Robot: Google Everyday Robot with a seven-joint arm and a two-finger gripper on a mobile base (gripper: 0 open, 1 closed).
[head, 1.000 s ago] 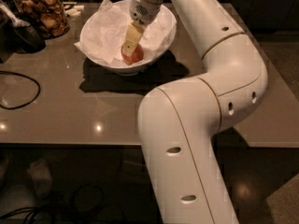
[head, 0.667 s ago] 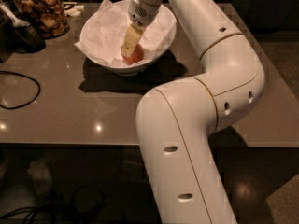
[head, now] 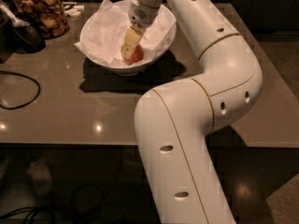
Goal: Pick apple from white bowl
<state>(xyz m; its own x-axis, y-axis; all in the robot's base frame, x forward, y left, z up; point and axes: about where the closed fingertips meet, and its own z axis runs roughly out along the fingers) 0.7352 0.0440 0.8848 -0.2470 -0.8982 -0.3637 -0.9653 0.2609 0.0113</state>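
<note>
The white bowl (head: 161, 41), lined with crumpled white paper, stands at the back of the grey table. The small reddish-orange apple (head: 136, 56) lies in the bottom of the bowl. My gripper (head: 129, 49) reaches down into the bowl from above, and its yellowish tip is right on the apple's upper left side, covering part of it. The white arm comes from the lower right and bends over the table.
A glass jar of brown snacks (head: 44, 13) stands at the back left, next to a dark object (head: 21, 34). A black cable (head: 21, 90) loops on the table's left side. The table's front edge (head: 70, 143) runs below, with dark floor beyond.
The gripper stays down on the apple in the bowl, almost unmoved. The arm's elbow has shifted slightly to the left.
</note>
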